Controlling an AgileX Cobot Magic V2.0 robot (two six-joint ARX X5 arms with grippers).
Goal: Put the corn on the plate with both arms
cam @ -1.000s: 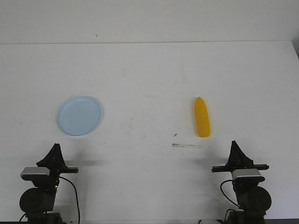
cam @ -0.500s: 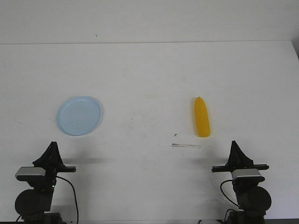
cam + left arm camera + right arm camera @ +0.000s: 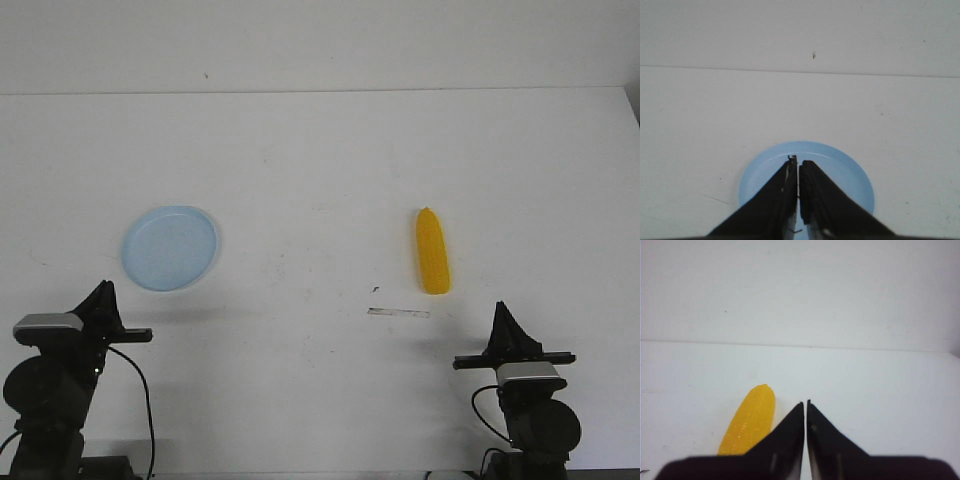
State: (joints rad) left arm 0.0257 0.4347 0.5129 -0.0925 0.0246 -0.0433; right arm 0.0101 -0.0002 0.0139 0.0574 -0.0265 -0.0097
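The yellow corn [image 3: 432, 252] lies on the white table right of centre, its thin end pointing away from me. The pale blue plate [image 3: 171, 247] lies flat at the left and holds nothing. My left gripper [image 3: 102, 288] is shut and empty, just in front of the plate; in the left wrist view the shut gripper [image 3: 799, 161] points over the plate [image 3: 850, 172]. My right gripper [image 3: 500, 308] is shut and empty, in front of the corn and a little to its right. In the right wrist view the corn [image 3: 751, 419] lies beside the gripper [image 3: 805, 402].
A short strip of clear tape [image 3: 398, 312] sticks to the table just in front of the corn. The table's far edge [image 3: 320, 91] meets a white wall. The table's right edge shows at the far right [image 3: 632, 110].
My left arm has moved to the left and risen, its gripper tip now nearer the plate's front edge. The right arm, corn and plate have not moved.
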